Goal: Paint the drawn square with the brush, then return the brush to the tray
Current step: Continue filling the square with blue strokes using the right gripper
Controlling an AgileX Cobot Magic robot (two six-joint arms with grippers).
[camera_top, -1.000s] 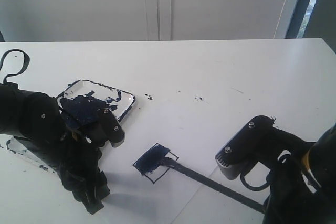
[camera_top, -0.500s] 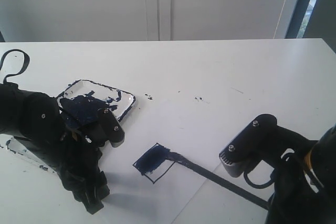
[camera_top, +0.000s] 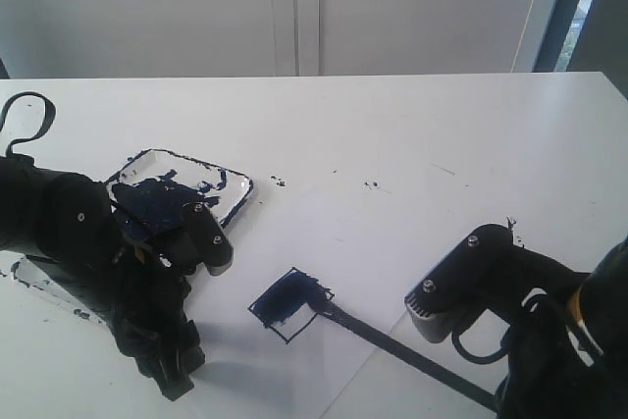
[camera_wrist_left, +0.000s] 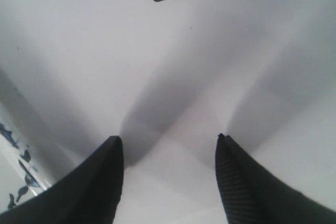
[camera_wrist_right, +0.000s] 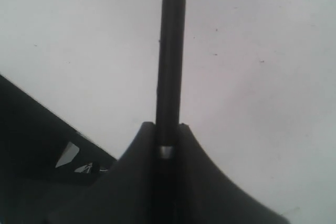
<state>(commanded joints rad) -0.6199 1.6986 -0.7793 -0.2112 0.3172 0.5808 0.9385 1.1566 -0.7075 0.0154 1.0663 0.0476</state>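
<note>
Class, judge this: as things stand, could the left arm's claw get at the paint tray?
Probably yes. The left claw is open and empty, the tray lies right beside that arm, and nothing stands between them.

Shallow white rectangular plastic tray (camera_top: 232, 195) lay at left on the white bench (camera_top: 412, 134). Small black-outlined drawn square (camera_top: 287, 303) lay before it, rightward. Long thin black-handled brush (camera_top: 392, 345) rested tip-on-square, handle running right into the right tool (camera_wrist_right: 167, 125).
</note>
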